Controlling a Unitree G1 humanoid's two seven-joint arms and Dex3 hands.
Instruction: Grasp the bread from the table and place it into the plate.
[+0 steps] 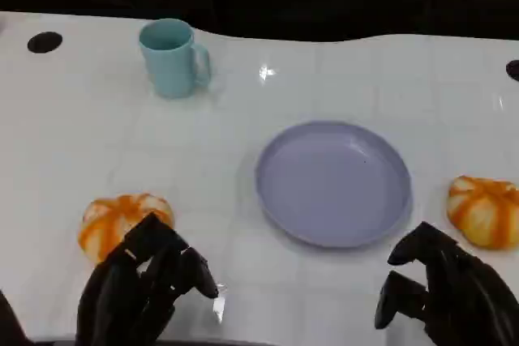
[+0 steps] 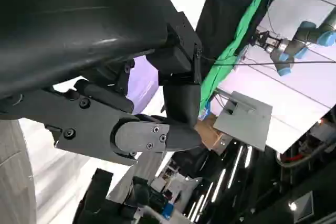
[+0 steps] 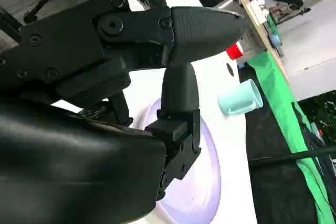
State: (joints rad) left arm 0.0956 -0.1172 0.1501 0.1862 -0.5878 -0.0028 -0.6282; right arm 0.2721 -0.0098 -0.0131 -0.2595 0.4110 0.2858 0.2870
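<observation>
**Both hands empty; bread on the table, plate bare**

The left hand (image 1: 144, 285) hangs low at the near edge of the white table (image 1: 81, 143), fingers curled inward with nothing between them. Its fingertips lie just in front of one orange-striped bread (image 1: 122, 223); contact cannot be confirmed. The right hand (image 1: 442, 289) sits at the near right, fingers likewise curled and holding nothing.

Containers — the lavender plate (image 1: 334, 182) stands at table centre with nothing in it. The teal mug (image 1: 172, 57) stands upright at the far left, handle to the right; its interior cannot be seen.

A second striped bread (image 1: 485, 210) lies on the table just right of the plate — apart from it.
</observation>
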